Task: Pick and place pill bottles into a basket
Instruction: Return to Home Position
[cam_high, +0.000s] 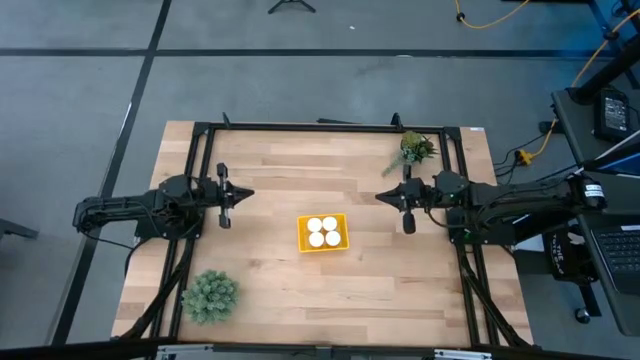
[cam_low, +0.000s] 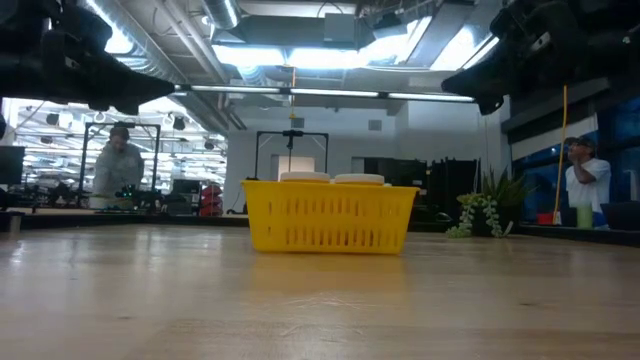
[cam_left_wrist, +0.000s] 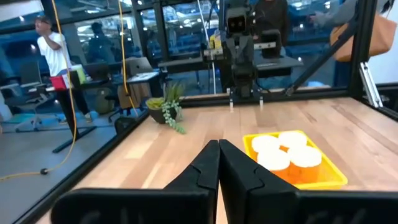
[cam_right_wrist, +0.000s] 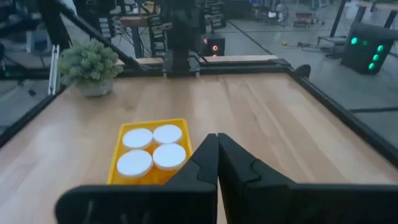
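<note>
Left gripper (cam_high: 247, 193) is hanging above the left side of the table (cam_high: 300, 290), jaws pressed together on nothing, tips pointing toward the centre. Right gripper (cam_high: 381, 196) is hanging opposite on the right side, jaws likewise together and empty. In the low view both arms are sitting high, well clear of the wood. Between them, apart from both, the yellow basket (cam_high: 301, 232) is resting flat at mid-table. All four pill bottles (cam_high: 316, 226) are standing upright inside it in a two-by-two block, white caps up and packed close; the low view is showing the caps (cam_low: 305, 177) poking just over the rim, orange bodies hidden behind the mesh wall (cam_low: 330, 215). Further out, a spiky green plant (cam_high: 209, 295) is sitting near the front-left corner, well apart from the basket, and a trailing plant (cam_high: 413, 150) is sitting near the back-right corner just behind the right gripper. Beyond the table, one person (cam_low: 118, 165) is standing at a bench on the left of the low view and another (cam_low: 583, 180) is standing at the far right.
</note>
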